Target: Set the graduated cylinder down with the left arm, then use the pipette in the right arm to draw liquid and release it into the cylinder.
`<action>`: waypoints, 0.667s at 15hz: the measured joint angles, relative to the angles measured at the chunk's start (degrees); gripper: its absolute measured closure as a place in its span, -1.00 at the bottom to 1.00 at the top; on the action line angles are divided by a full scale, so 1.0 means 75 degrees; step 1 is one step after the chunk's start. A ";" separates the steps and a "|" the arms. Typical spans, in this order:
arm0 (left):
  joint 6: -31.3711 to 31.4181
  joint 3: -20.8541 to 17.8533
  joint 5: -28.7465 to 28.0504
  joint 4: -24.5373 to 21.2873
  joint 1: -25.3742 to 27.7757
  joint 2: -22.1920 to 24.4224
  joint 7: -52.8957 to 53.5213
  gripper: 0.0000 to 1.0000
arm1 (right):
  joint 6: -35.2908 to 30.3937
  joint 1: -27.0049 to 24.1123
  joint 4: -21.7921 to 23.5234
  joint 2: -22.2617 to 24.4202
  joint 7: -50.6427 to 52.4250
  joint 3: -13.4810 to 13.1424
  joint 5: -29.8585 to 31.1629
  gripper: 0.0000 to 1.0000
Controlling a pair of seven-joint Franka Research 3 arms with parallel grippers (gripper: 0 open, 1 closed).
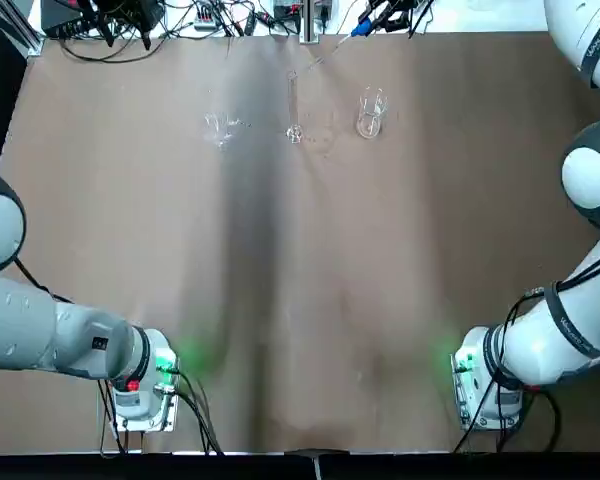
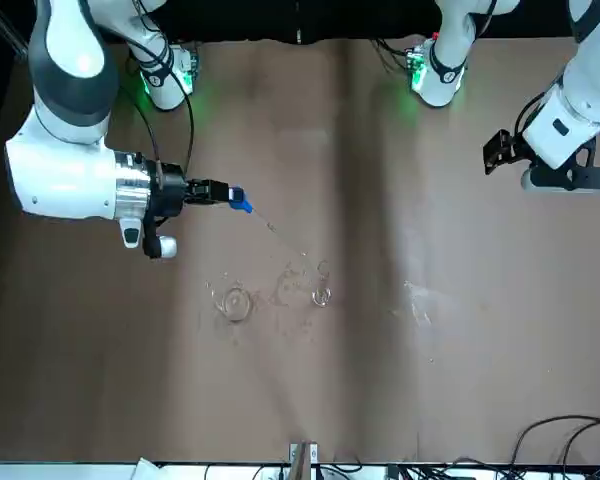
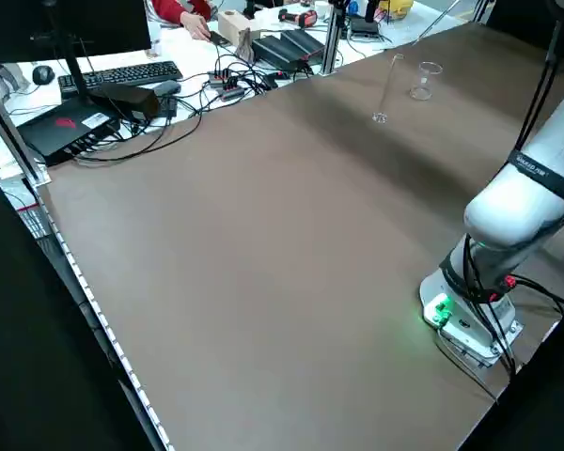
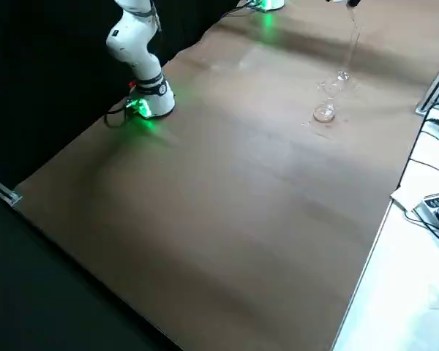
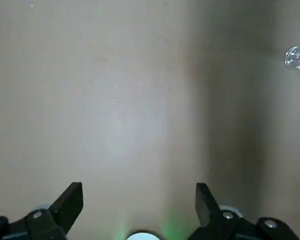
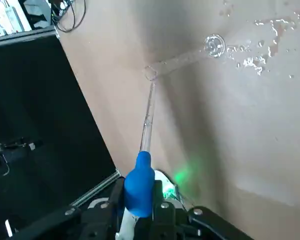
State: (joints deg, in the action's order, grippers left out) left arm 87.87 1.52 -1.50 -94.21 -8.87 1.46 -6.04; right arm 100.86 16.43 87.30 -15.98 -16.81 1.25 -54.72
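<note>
The graduated cylinder [image 1: 293,105] stands upright on the brown table at the far middle, free of both grippers, and also shows as the cylinder [image 6: 182,59] in the right wrist view. My right gripper [image 2: 220,192] is shut on the blue bulb of the pipette [image 2: 242,204], held high and slanted. In the right wrist view the pipette [image 6: 148,112] runs from my right gripper [image 6: 140,212] with its tip right at the cylinder's mouth. Liquid cannot be made out in the pipette or cylinder. My left gripper [image 5: 140,200] hangs open and empty over bare table near its base, and appears as the right-hand gripper in the front view.
A short clear beaker [image 1: 370,112] stands just right of the cylinder. A small puddle of clear liquid lies to its left, with wet spots [image 6: 260,47] on the table around there. Cables and gear [image 1: 140,20] line the far edge.
</note>
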 joint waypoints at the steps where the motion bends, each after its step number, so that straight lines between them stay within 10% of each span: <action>1: 0.0000 0.0000 0.0000 0.0000 0.0000 0.0000 0.0000 -0.99 | 0.0133 0.0069 0.0000 0.0000 -0.0071 0.0000 0.0000 0.47; 10: 0.0000 -0.0001 0.0000 0.0002 0.0000 0.0000 0.0000 -0.99 | 0.1001 0.0679 0.0016 -0.0001 -0.0325 -0.0003 0.0004 0.48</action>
State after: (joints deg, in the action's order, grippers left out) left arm 87.87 1.51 -1.50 -94.19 -8.87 1.46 -6.04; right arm 108.37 21.52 87.42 -15.99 -19.25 1.23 -54.68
